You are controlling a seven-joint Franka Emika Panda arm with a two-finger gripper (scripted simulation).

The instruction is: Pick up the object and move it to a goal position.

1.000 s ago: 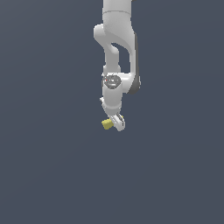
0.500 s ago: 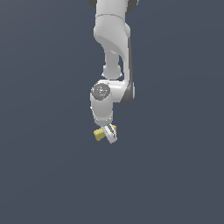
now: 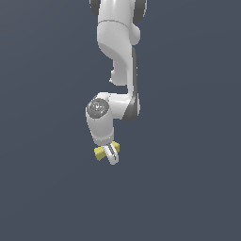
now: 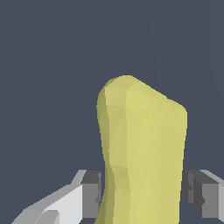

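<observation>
The object is a small yellow stubby piece held at the tip of the white arm, low in the middle of the exterior view. My gripper is shut on it, and yellow shows on both sides of the white finger. In the wrist view the object fills the middle of the picture, standing between the two grey fingertips, which press against its sides. No surface shows beneath it.
Only a plain dark blue-grey background surrounds the arm in both views. No table, marker or other object shows.
The arm has swung towards the camera and to the exterior view's left, carrying the yellow object along and slightly lower. The grip has stayed shut on it.
</observation>
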